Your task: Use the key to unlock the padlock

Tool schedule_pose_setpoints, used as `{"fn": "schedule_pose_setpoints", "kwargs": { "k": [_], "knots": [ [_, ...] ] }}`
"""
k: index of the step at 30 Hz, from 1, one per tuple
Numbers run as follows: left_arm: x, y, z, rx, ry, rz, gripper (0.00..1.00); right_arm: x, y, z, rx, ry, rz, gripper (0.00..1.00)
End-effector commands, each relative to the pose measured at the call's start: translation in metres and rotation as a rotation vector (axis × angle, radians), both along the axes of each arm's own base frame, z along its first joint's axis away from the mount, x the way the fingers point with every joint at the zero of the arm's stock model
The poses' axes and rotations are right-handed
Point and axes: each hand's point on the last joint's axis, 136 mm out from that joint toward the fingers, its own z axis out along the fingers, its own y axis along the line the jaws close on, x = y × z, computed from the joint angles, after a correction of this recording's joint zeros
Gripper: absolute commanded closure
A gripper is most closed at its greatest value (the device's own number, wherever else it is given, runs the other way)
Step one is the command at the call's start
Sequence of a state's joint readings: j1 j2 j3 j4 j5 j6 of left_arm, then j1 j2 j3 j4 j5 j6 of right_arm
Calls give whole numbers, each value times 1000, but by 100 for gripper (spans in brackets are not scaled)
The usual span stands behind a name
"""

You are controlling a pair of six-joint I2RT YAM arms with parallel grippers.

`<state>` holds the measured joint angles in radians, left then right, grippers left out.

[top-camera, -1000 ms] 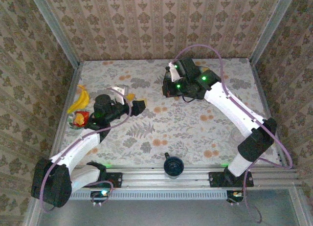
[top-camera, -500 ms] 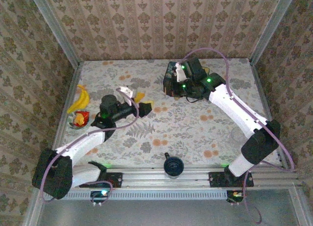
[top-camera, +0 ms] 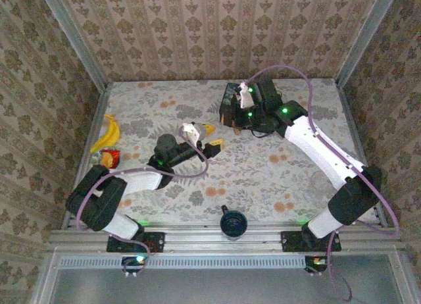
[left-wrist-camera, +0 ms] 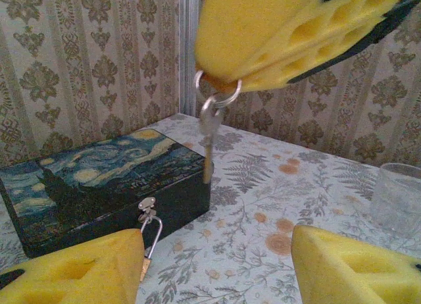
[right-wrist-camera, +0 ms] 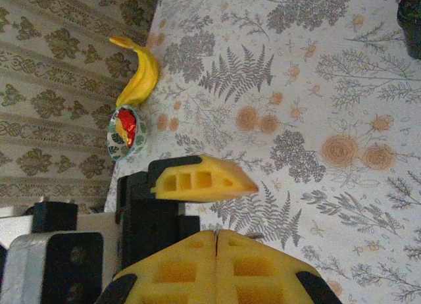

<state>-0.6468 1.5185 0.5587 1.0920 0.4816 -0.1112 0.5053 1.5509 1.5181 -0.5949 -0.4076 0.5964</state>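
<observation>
The dark blue painted box point(left-wrist-camera: 99, 179) lies on the floral table point(left-wrist-camera: 263, 238). The tiny brass padlock point(left-wrist-camera: 144, 270) hangs by its silver shackle from the box's front hasp, its body partly behind my left finger point(left-wrist-camera: 72, 271). My left gripper point(left-wrist-camera: 217, 271) is open just in front of the box, with nothing between its yellow pads; from above it point(top-camera: 212, 137) sits left of the box point(top-camera: 227, 105). My right gripper point(right-wrist-camera: 216, 233) is shut on the key's ring. The key point(left-wrist-camera: 209, 143) dangles from it above the box's near corner.
A clear glass point(left-wrist-camera: 395, 199) stands to the right, also in the top view as a glass point(top-camera: 320, 182). A banana point(top-camera: 108, 133) and a small cup with a red packet point(top-camera: 108, 159) lie at the left edge. A black round object point(top-camera: 231, 222) sits at the near rail.
My left arm has swung right towards the box and its jaws have narrowed. The right gripper stayed shut over the box, shifting slightly right.
</observation>
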Motion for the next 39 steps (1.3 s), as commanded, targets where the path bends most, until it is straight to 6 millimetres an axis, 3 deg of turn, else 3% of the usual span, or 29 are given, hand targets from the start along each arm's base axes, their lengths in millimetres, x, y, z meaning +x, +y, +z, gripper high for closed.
{"fn": "schedule_pose_setpoints", "kwargs": {
  "k": [1,11,19,24,39],
  "knots": [
    [4,-4,35,-96,-141,-3,40,-6,3,13,52,-10,12,100],
    [9,-16,36,-97,-137,-51,56,-7,5,12,68,-11,21,100],
    [15,-18,36,-107,-114,-69,62,-9,6,13,73,-8,28,100],
    [14,-18,36,-109,-109,-75,75,-9,5,11,70,-4,27,100],
    [14,-15,39,-116,-106,-76,84,-8,6,7,66,4,26,100]
  ]
}}
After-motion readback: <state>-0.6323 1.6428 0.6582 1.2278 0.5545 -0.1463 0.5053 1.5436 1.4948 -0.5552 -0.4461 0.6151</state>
